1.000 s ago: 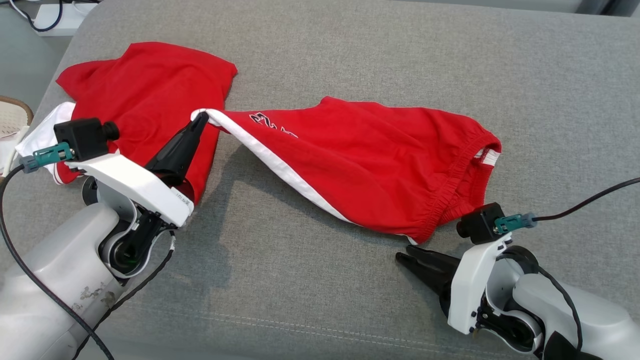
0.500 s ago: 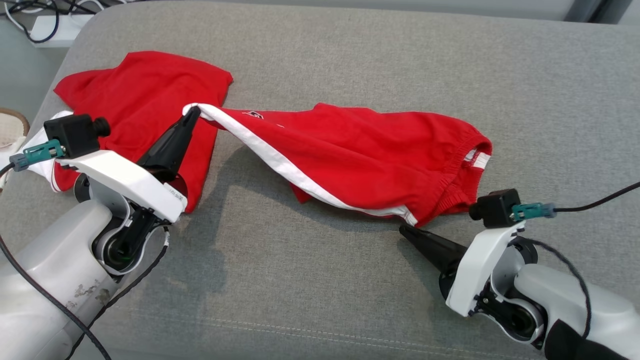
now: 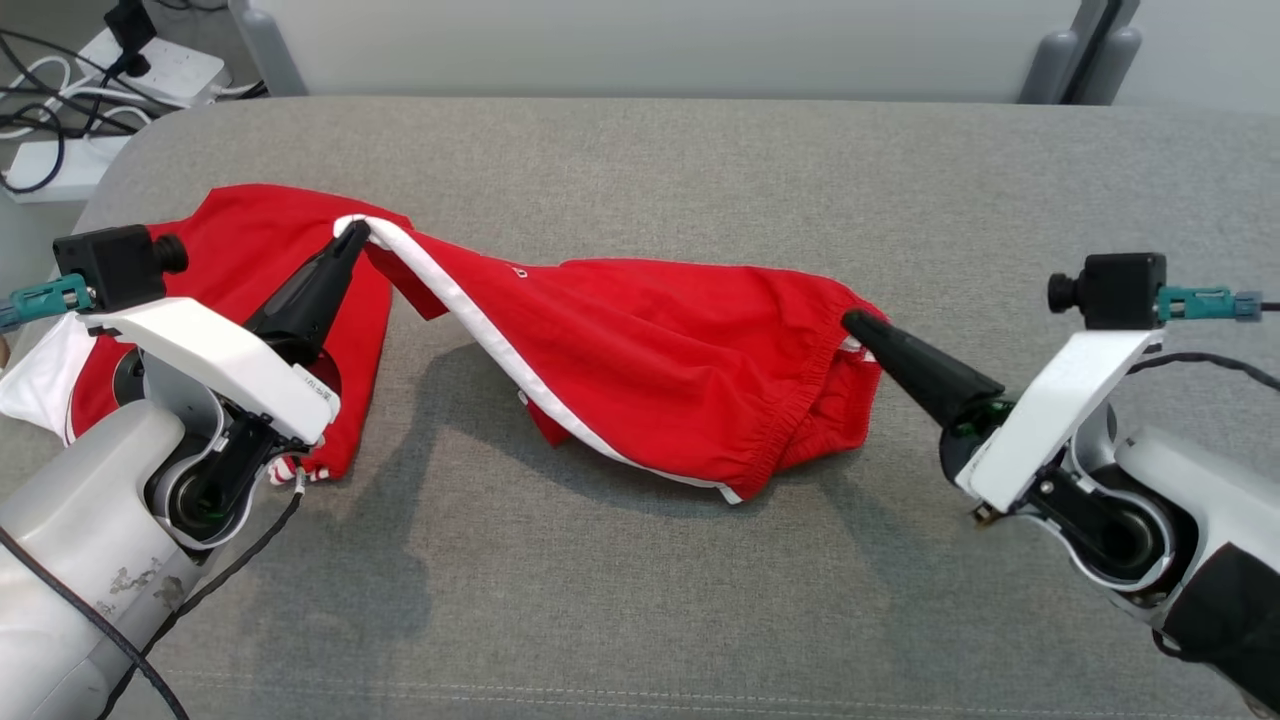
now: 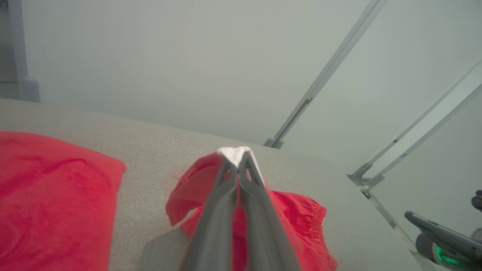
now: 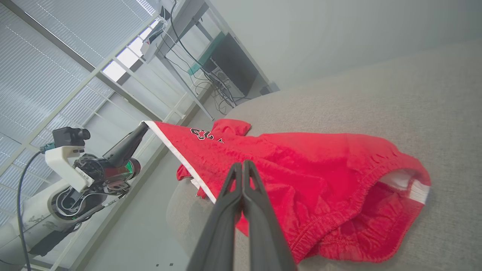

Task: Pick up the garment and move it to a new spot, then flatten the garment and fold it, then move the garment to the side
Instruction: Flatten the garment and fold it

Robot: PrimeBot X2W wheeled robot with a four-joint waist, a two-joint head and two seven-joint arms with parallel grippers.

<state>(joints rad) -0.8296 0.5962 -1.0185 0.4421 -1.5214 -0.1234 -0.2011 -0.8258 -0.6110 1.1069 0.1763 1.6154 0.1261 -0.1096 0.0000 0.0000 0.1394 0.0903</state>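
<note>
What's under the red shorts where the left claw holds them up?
Under the raised hem of the shorts, pinched by the left claw, grey cushion and the shorts' shadow show. Whatever lies beneath the flat part is covered.

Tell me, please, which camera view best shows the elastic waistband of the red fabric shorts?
The right wrist view: the gathered red elastic waistband lies close and open, white lining visible. The head view shows the waistband smaller; the left wrist view catches a short stretch.
</note>
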